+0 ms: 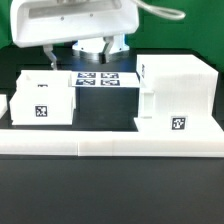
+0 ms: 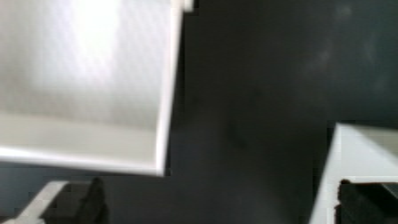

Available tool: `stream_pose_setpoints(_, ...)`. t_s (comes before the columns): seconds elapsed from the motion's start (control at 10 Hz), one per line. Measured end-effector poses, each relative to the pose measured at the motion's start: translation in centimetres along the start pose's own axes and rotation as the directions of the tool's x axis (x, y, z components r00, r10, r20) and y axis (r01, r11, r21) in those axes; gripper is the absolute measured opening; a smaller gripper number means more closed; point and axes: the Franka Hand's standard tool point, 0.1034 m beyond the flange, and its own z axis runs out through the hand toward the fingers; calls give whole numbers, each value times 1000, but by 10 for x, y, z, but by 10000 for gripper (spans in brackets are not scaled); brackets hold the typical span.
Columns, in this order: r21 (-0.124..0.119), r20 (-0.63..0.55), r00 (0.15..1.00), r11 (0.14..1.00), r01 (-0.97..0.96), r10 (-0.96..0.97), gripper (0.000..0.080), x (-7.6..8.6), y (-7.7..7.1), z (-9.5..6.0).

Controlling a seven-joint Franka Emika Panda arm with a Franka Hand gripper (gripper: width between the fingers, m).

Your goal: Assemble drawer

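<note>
**Gripper** [image 1: 100, 57]: hangs at the back of the scene over the marker board [image 1: 95, 80]. The jaws show under the white wrist body and stand wide apart. Nothing is seen in their hold.

**Tray box** [image 1: 45, 100]: part of the drawer. It stands on the table [image 1: 110, 190], just beside the marker board on the exterior view's left, with its tag facing the camera. In the wrist view a white corner is near the jaws, probably this box.

**Housing** [image 1: 175, 98]: the tall part, upright on the exterior view's right, well apart from the tray box, with its tag low on the front. A broad white shape in the wrist view is probably this part.

**White part** [image 1: 3, 105]: cut off by the exterior view's left edge. It may be the second tray box, but I cannot tell.

**Rail** [image 1: 110, 145]: long and low, lying across the front with both boxes behind it.

**Step in hand (judgement):** reaching for the tray box, with the task at an early stage.
- Set the jaws square astride one thin wall, not a corner.
- Close firmly, since smooth plastic may slip.
- Keep the box level.
- Line it up with the housing's opening before pushing it in.
</note>
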Motion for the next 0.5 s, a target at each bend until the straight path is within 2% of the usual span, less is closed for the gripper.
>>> stream_pose_setpoints(0.2,-6,6,1000,1000,-9,9,649,-8,6,19)
stream_pose_setpoints(0.5,-15,15,1000,1000,-4,4,649,-11,5,41)
